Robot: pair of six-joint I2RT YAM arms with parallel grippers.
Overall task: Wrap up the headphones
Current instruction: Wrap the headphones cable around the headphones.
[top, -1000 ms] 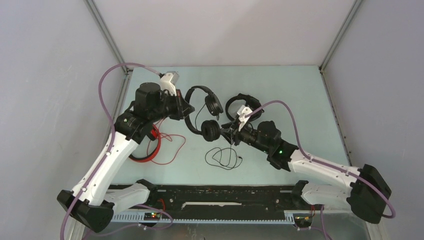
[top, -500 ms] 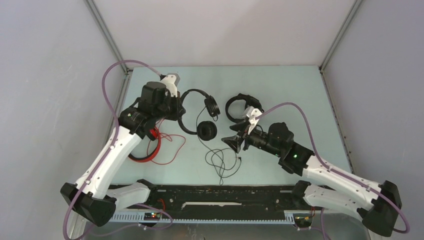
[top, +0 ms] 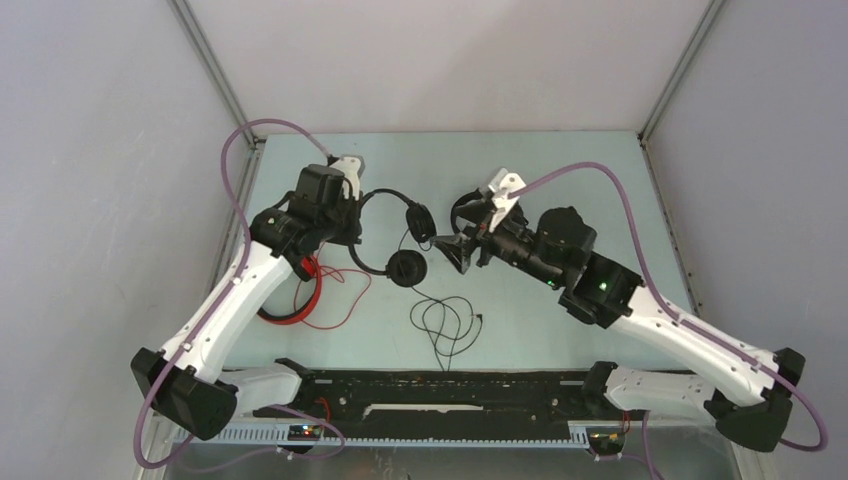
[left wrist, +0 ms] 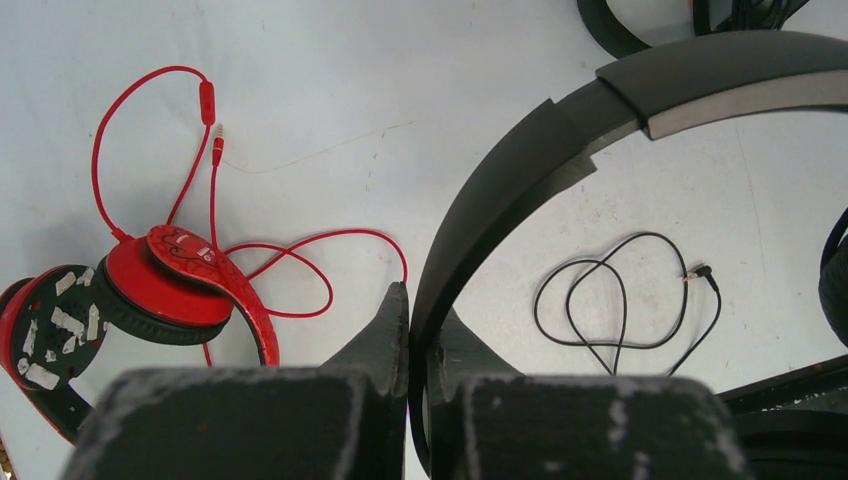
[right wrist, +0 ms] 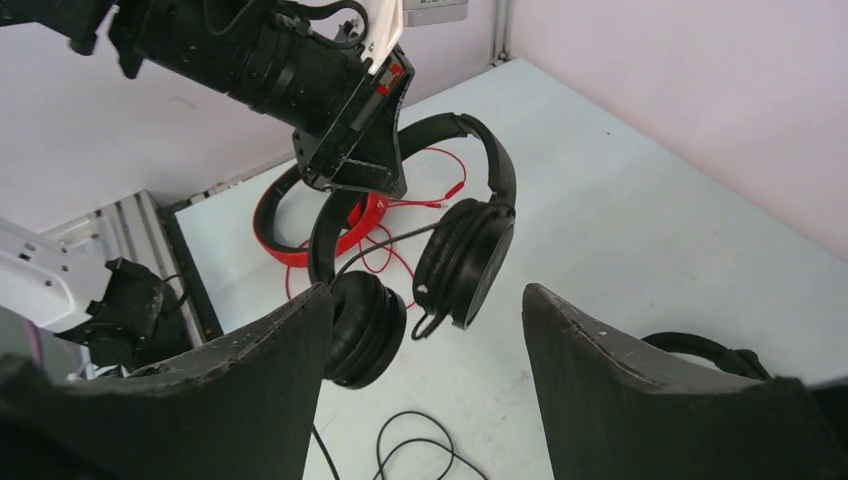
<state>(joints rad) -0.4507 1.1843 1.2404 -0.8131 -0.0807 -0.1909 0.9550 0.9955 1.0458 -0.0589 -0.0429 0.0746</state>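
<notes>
Across table (top: 600, 180): pinches slim headset (top: 405, 268) by its band in left gripper (top: 352, 228), cups hanging mid-table. Has red headset (top: 295, 315) flat at left, bulky headset (top: 462, 208) behind right gripper (top: 447, 248), spread wide, empty. Trails cable (top: 445, 325) looped nearer front.

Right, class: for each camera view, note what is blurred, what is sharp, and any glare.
Left wrist view: the left pincer is blurred up close, the red headset and black cable sharp, the black headband with a pale sheen. Right wrist view: the right pincer looms soft-edged. Top view: even light, faint shadows.
</notes>
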